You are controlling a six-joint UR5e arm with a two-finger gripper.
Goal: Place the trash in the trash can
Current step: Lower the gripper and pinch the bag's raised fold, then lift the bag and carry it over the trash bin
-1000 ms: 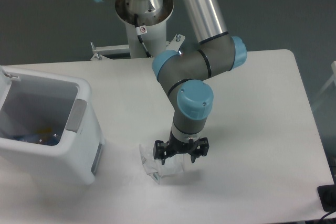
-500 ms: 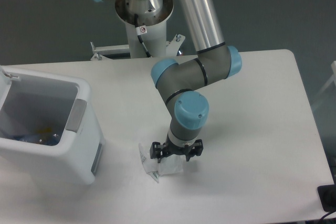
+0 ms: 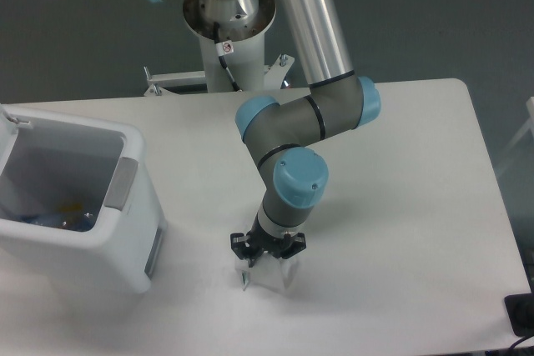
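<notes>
The tool (image 3: 267, 266) has dropped lower and shifted left since the earlier frame, its fingers now closed in around the one crumpled white wrapper (image 3: 269, 270) on the white desk (image 3: 400, 231), pinching it; much of the wrapper still shows below them. To the left stands one boxy white trash can (image 3: 125, 231) with a grey handle panel, open-topped. Something bluish lies inside, too dim to identify.
</notes>
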